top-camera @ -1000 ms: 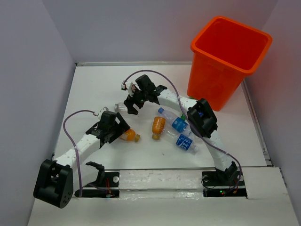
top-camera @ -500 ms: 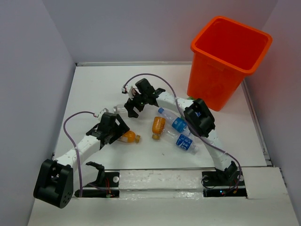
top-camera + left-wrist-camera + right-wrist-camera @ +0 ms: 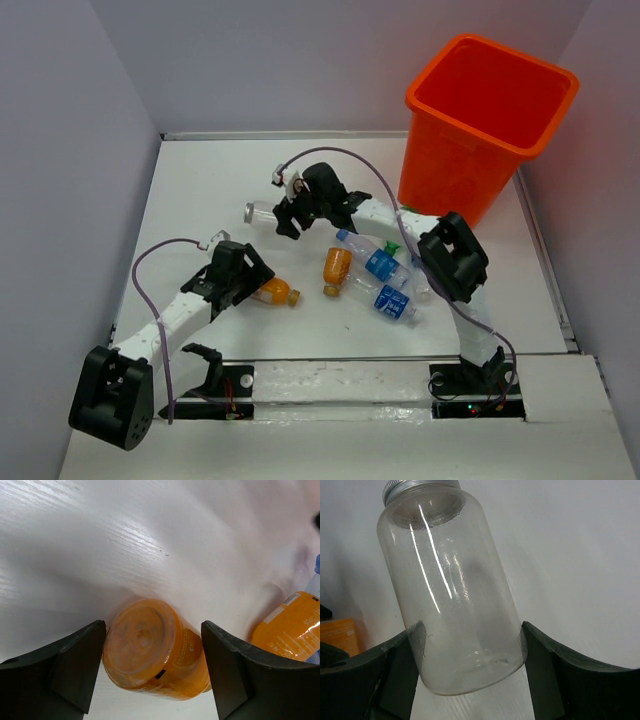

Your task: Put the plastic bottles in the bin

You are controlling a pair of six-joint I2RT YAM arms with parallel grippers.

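Clamping the clear silver-capped plastic bottle for binning is the right hand; the left hand flanks an orange plastic bottle, grip indeterminate.

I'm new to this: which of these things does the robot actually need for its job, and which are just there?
For the job: orange bin; plain clear bottle in the right claw; orange bottle between the left claw's fingers; second orange bottle; two blue-labelled bottles; green-capped bottle.
Just there: white table; grey walls.
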